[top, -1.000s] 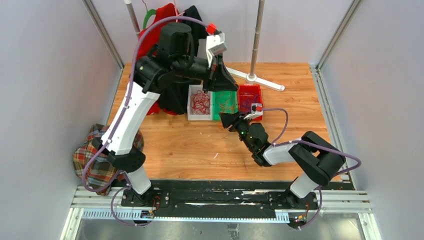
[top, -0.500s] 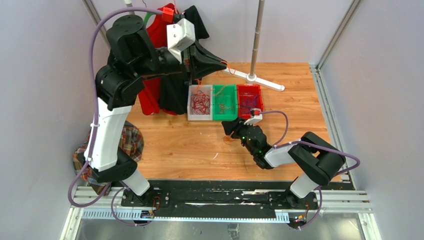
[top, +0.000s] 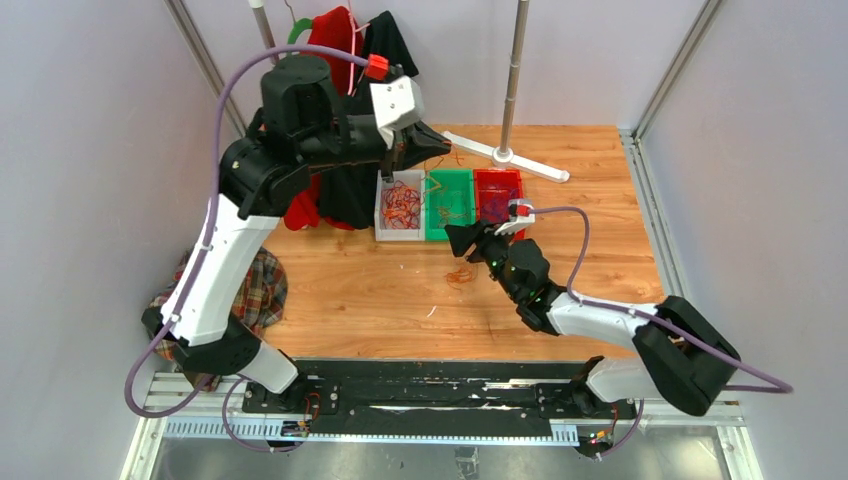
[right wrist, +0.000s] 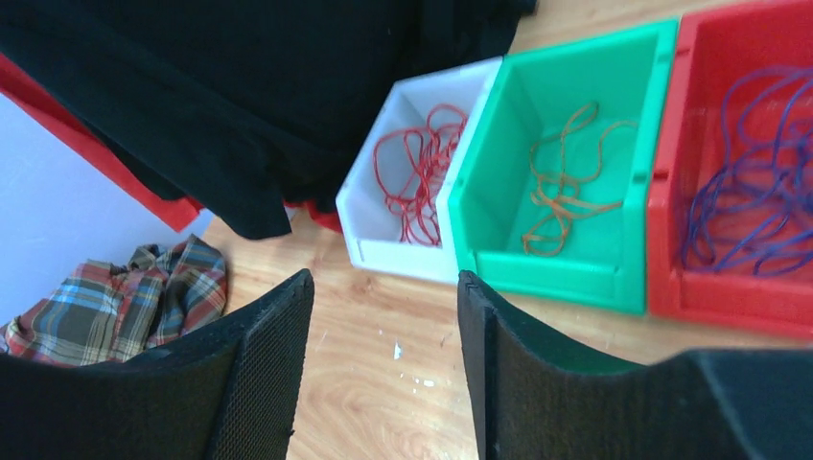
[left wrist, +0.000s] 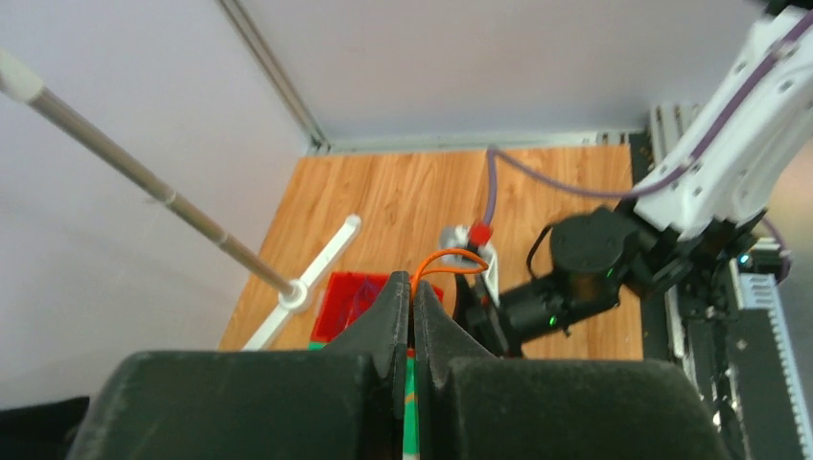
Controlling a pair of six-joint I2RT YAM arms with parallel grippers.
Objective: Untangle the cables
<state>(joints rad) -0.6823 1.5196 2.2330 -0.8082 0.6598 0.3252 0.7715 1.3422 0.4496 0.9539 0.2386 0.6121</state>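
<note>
My left gripper (top: 432,138) hangs above the back of the bins, shut on a thin orange cable (top: 443,160). In the left wrist view its loop (left wrist: 451,261) sticks out past the closed fingertips (left wrist: 412,280). Red cables (right wrist: 417,172) lie in the white bin (right wrist: 383,254), orange ones (right wrist: 566,192) in the green bin (right wrist: 546,273), purple ones (right wrist: 748,192) in the red bin (right wrist: 729,297). My right gripper (top: 457,240) stands open in front of the green bin, empty (right wrist: 383,283). A small orange tangle (top: 460,275) lies on the table just below it.
Black and red clothes (top: 345,190) hang at the back left, next to the white bin (top: 382,225). A plaid cloth (top: 262,290) lies at the table's left edge. A grey stand pole (top: 513,80) with a white foot (top: 505,155) rises behind the red bin (top: 497,197).
The left arm swung up and left, then came back down towards the bins with the orange cable. The right gripper opened wider and its arm stretched out; the small orange tangle now shows on the table.
</note>
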